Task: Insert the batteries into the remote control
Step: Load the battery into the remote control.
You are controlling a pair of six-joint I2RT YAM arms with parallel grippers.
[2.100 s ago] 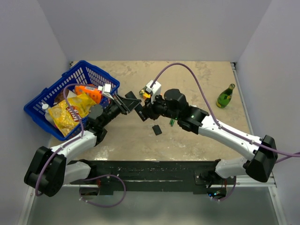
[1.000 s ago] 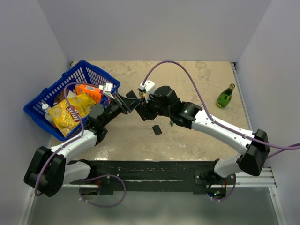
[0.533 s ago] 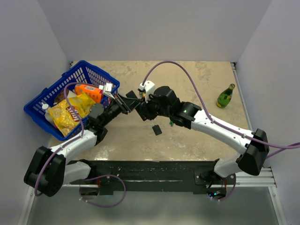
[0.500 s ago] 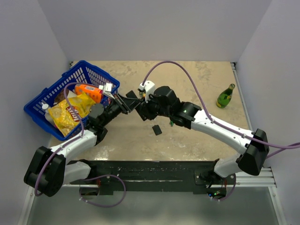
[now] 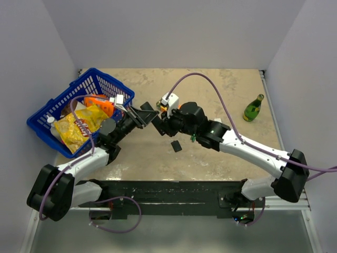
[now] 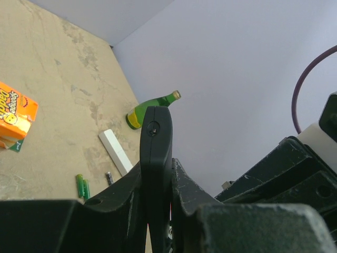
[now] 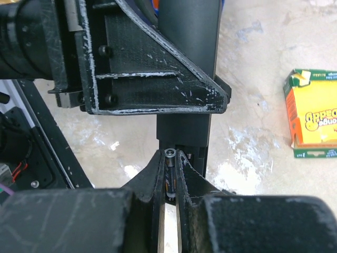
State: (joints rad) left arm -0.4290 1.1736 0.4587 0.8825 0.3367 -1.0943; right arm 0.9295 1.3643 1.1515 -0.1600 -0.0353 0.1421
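Note:
My left gripper is shut on the slim black remote control and holds it edge-up above the table; it also shows in the right wrist view. My right gripper is shut on a small dark battery, whose metal end touches the remote's open compartment. In the top view the right gripper meets the remote's end. The black square cover lies on the table. A pair of green batteries and a dark one lie on the table.
A blue basket with snack packs stands at the left. A green glass bottle stands at the right, also in the left wrist view. A white bar and an orange box lie on the table.
My right arm has moved only slightly, its wrist still at the remote's end. The left arm and the remote have stayed in place.

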